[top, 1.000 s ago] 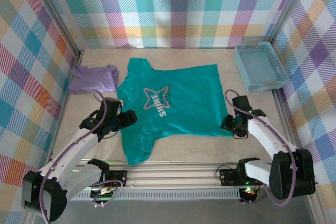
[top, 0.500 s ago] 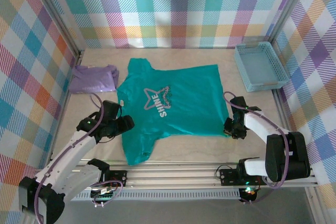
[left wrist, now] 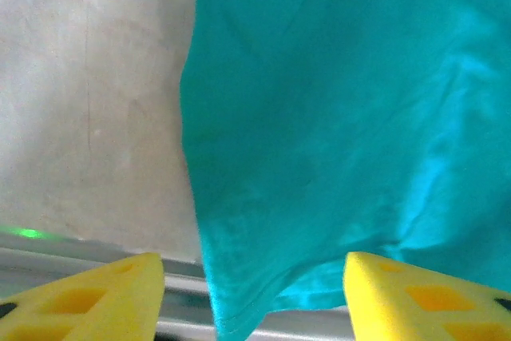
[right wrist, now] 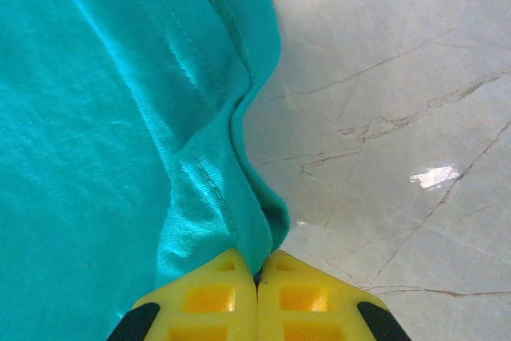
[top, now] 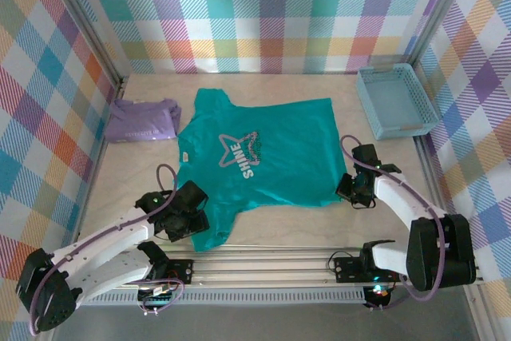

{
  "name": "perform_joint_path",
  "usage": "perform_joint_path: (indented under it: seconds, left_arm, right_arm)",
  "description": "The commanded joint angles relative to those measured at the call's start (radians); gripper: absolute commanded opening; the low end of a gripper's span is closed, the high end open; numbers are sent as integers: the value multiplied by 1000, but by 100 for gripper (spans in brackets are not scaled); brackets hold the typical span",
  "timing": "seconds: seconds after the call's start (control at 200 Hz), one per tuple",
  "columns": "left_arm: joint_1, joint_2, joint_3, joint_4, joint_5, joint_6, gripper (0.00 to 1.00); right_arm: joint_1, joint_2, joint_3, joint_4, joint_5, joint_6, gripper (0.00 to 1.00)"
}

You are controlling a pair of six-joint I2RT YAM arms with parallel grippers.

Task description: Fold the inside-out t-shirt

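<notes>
Now the left gripper sits nearer the table's front edge than a second ago, at the teal t-shirt's near-left flap; the right gripper, open before, has clamped. Its jaws are pressed together, pinching the shirt's right hem edge; the left jaws stand spread, straddling the flap's tip without gripping; the shirt lies flat mid-table; the left arm stretches low, the right bends inward.

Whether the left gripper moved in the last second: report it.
Yes. The left gripper moved toward the near rail, away from the lavender garment, to the t-shirt's near sleeve.
</notes>
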Motion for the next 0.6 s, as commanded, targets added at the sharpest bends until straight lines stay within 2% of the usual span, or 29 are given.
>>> perform_joint_path:
  seconds: [0.0, 0.135, 0.435, 0.6]
  left_arm:
    - [-48, 3, -55, -25, 49, -91, 55]
    - [-58, 38, -91, 61, 108, -89, 47]
    - [-60, 95, -100, 128, 104, -54, 34]
    - [-59, 89, -93, 124, 97, -45, 21]
  right_arm:
    - [3, -31, -4, 12, -33, -30, 5]
    - [3, -54, -3, 3, -40, -41, 5]
    - [4, -95, -21, -1, -47, -40, 5]
    - [3, -90, -21, 5, -51, -40, 5]
